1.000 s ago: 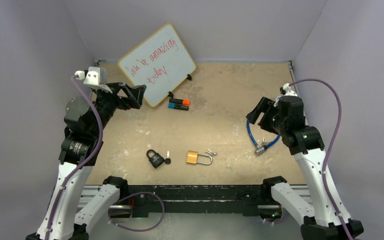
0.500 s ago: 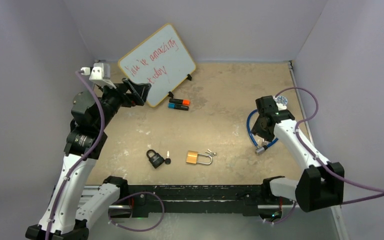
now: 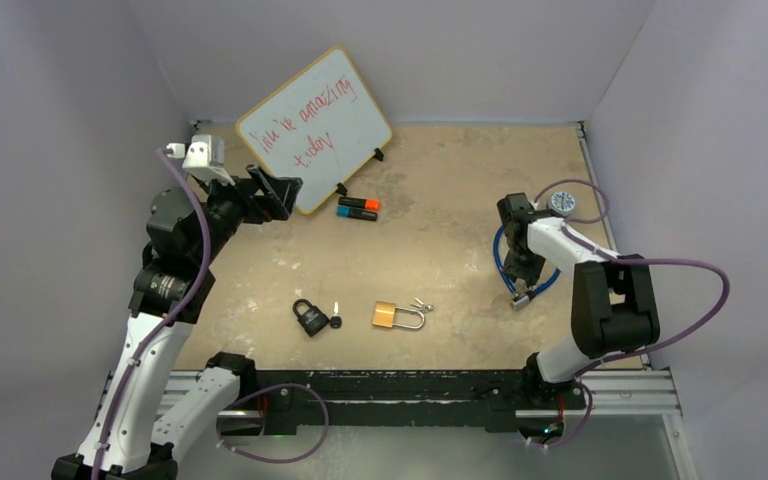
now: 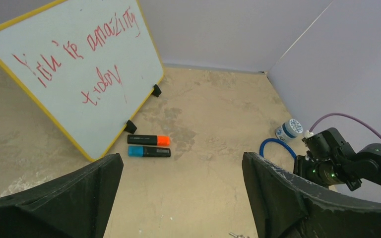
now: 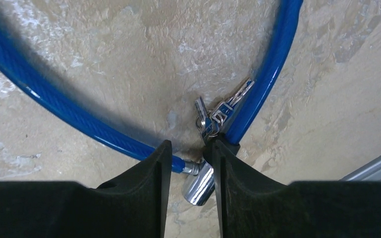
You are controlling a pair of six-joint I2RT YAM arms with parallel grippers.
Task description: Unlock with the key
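Right gripper [image 5: 191, 148] was lowered and half-closed just above the chrome barrel [image 5: 198, 184] of the cable lock [image 5: 275, 64], nothing clamped yet; left gripper [image 4: 178, 158] is held wide open, empty.

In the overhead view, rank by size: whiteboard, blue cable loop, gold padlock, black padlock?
1. Whiteboard.
2. Blue cable loop.
3. Gold padlock.
4. Black padlock.

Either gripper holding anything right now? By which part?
Left gripper: nothing, jaws wide open. Right gripper is just above the chrome barrel of the blue cable lock; it holds nothing yet.
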